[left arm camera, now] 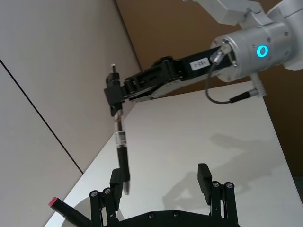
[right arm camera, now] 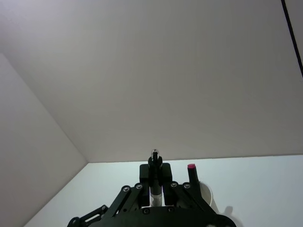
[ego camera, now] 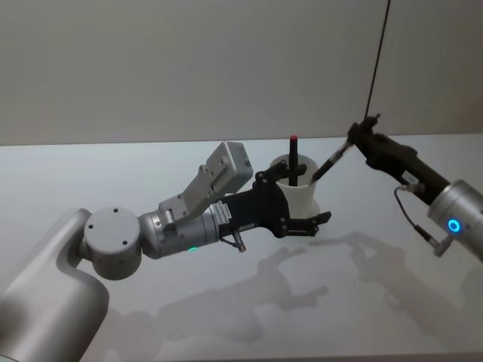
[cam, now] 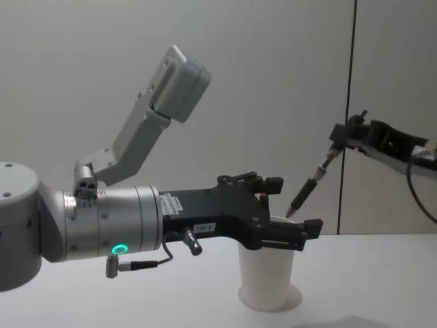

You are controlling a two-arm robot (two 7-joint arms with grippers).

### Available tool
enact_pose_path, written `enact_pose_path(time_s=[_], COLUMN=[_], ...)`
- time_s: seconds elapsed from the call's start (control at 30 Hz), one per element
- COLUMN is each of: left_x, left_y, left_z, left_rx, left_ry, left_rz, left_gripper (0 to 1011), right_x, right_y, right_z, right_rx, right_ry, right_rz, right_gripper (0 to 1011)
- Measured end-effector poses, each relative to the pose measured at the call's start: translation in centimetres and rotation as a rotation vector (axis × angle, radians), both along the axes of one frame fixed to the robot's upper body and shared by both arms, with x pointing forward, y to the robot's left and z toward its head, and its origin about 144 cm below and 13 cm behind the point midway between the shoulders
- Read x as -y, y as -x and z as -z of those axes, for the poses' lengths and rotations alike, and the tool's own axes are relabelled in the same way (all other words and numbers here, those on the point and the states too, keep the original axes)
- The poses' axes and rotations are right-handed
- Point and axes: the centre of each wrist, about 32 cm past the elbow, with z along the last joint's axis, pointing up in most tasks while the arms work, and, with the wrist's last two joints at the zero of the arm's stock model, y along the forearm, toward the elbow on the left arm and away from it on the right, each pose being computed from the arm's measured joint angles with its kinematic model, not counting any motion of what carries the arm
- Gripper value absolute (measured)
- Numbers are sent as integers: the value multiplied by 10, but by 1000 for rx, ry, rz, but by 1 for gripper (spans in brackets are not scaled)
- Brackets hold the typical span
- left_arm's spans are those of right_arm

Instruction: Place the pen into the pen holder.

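**Pen poised at the cup's rim**

Left hand (cam: pixel 283 208), nearest the chest camera, has its fingers spread open beside the pen holder (cam: pixel 267 277), with nothing between them. That white cup stands upright on the worktop (ego camera: pixel 226 317) and already carries a red-capped marker (ego camera: pixel 293 154) leaning inside. The pen (cam: pixel 313 184) hangs tilted above the cup, its tip just over the far side of the rim and its upper end pinched in the right hand (cam: pixel 345 137), whose fingers are closed on the barrel near the top.

The risk, as it looks from here, lies in the tilt. Let go at this angle, the tip could strike the rolled rim or the marker and skid off onto the worktop. A light paper cup could also tip if the pen pushes sideways, and the left hand is not steadying it.
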Motion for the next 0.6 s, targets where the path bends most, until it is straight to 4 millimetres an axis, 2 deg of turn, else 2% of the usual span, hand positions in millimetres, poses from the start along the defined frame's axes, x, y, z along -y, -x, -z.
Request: enact_pose_path(time_s=[0.6], left_x=[0], left_y=[0], left_z=[0], left_rx=[0], left_ry=[0], left_rz=[0], left_gripper=[1004], right_x=[8], right_y=[-60], right_z=[-12], right_rx=[69], right_ry=[97], right_rz=[-98], right_gripper=[146])
